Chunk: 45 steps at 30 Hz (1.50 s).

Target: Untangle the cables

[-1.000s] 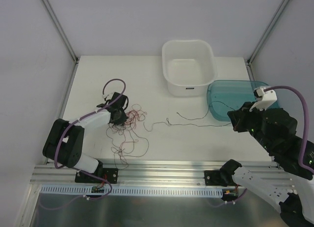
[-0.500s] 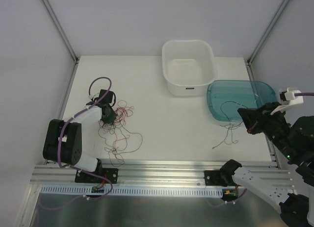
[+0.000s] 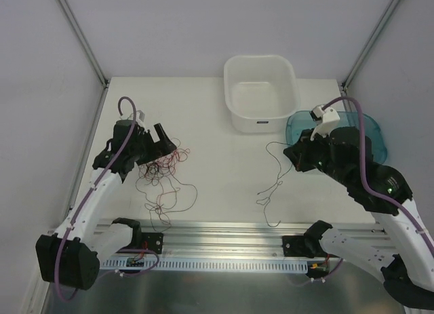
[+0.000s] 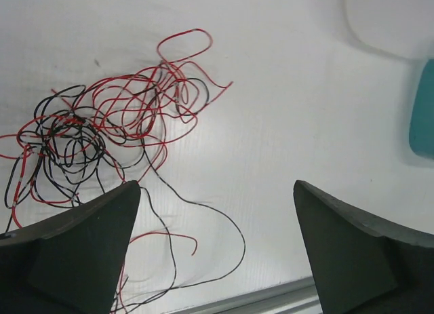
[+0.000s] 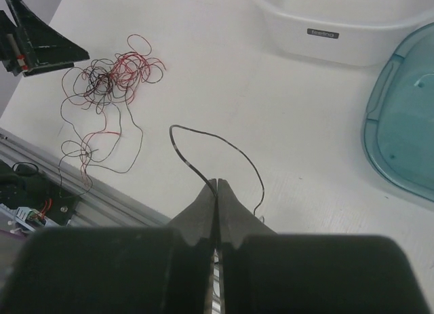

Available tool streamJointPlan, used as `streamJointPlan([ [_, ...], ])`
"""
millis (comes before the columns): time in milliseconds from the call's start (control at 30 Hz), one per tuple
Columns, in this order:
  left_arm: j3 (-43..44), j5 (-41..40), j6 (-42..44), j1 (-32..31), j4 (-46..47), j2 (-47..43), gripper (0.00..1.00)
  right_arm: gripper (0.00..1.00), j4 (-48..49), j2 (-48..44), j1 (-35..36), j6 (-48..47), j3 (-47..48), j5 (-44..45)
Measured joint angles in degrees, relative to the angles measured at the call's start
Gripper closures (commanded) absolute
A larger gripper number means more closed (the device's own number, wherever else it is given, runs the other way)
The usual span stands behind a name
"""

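Here we are at the bench (image 3: 217, 117), and the cables are in two lots. On the left side lies the tangle (image 3: 163, 166), a loose nest of red and black wire. From the left wrist we see it plainly: the black loops are bunched thickest at the left, and the red loops fan out above and to the right of them. Long curly tails run from the nest toward the near edge, and one black tail (image 4: 227, 222) sweeps round in a wide curve between the fingers.

The left hand (image 3: 157, 139) sits above the back part of that nest with its jaws spread wide apart. We see nothing between them but wire lying flat on the white surface.

Over on the right, the right hand (image 5: 215, 183) has its fingers pressed tightly together, and a single black strand (image 5: 203, 134) is pinched at the tips. The strand arches up and away from the fingers in a broad loop. In the overhead view it hangs down from the hand and trails across the bench to the front rail (image 3: 224, 232). It runs well apart from the nest, with bare white surface between the two.

Behind the right hand we have the teal lid (image 3: 369, 124), and just beside that lid stands the white tub (image 3: 260, 58).
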Motion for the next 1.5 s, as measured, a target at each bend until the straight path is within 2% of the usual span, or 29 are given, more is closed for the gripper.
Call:
streamJointPlan([
  [133,1.20,4.44,5.16,0.00,-2.03,-7.04,0.01,1.00,2.49,3.23,0.00,-0.11,0.09,-1.66],
  [267,1.25,4.94,10.21,0.00,-4.35,-13.68,0.01,0.99,2.56,6.43,0.00,-1.18,2.49,-1.29],
  [500,-4.74,-1.92,14.58,0.00,-4.83,-24.35,0.01,0.99,2.19,11.37,-1.07,-5.16,13.44,2.58],
  [700,-8.28,-9.07,14.82,0.00,-6.12,-25.99,0.01,0.99,3.58,15.12,-3.87,-9.51,19.91,11.39],
  [867,-8.31,-10.29,14.82,0.00,-6.14,-26.03,0.01,0.99,7.37,16.11,-10.64,-13.33,19.96,19.76],
  [967,-8.39,-10.23,14.82,0.00,-6.16,-25.97,0.01,0.99,10.19,16.72,-15.85,-14.69,19.96,21.35],
  [1300,-8.52,-10.05,14.82,0.00,-6.19,-24.76,0.01,0.99,18.12,21.16,-32.48,-15.91,18.88,18.86],
  [1500,-8.57,-10.08,14.82,0.00,-6.23,-24.81,0.01,0.99,24.30,24.30,-41.09,-13.40,9.62,16.48],
])
